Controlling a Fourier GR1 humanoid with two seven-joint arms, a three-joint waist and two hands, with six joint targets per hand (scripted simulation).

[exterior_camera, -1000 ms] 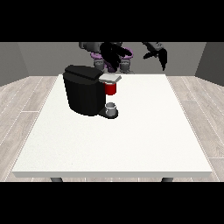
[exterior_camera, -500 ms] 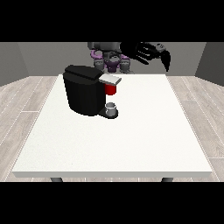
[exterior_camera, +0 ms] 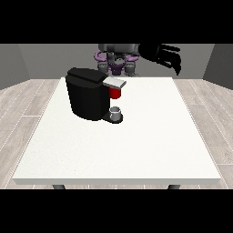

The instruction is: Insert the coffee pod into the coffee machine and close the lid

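Table (exterior_camera: 150,145): big white top, I'm behind its far edge, small at the view's top.
Coffee machine (exterior_camera: 87,93): black, on the table's left-centre part, nearer my side than the camera's. Stands upright.
Lid (exterior_camera: 113,82): grey flap sticking out from the machine's top toward the view's right, roughly level.
Red thing at the machine (exterior_camera: 115,93): sits just under the lid, on the machine's right face.
Grey thing (exterior_camera: 116,112): small, cup-like, on the machine's base below the red thing; can't tell if it's the pod.
Pod: not plainly visible anywhere, so no position.
My body (exterior_camera: 117,59): grey w/ purple bits, centred behind the table.
Hand at the view's left: can't make it out in front of my torso.
Hand at the view's right (exterior_camera: 167,54): black, raised above the table's far right corner, well apart from the machine. Fingers spread and pointing down/right, mostly straight, holding nothing.
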